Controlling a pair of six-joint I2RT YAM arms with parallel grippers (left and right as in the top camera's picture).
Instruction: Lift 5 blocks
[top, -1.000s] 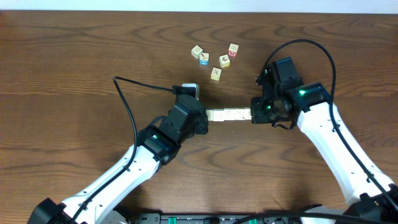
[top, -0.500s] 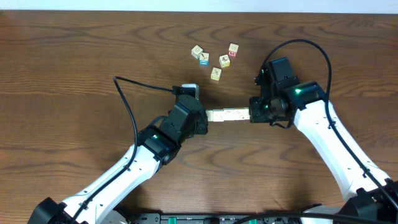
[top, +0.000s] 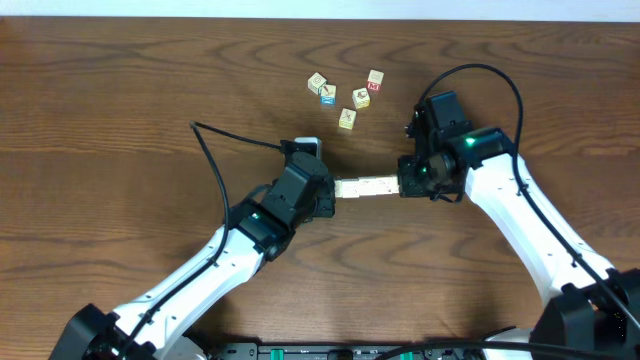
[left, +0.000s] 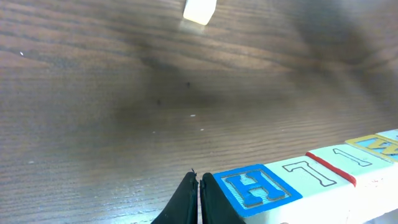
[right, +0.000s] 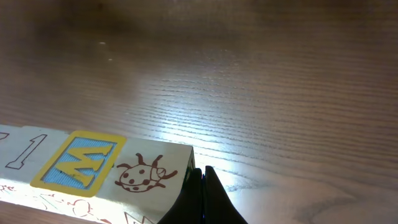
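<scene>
Left pincer (top: 330, 192): closed tight with nothing between its fingers, tip butted against one end of the row.
Right pincer (top: 405, 183): also closed on nothing, tip pushed against the opposite end.
Row of blocks (top: 368, 185): five cubes end to end, squeezed between the two pincers over the middle of the surface (top: 120, 100). The wrist views show a blue H, a yellow-framed M and a ladybird.
Height: the wrist views suggest the row hangs clear of the wood.
Loose cubes (top: 347, 119): scattered farther back, well apart from the row.
Progress: the lift looks made. What remains is lowering the row with the squeeze held steady; slackening would likely buckle the row.
</scene>
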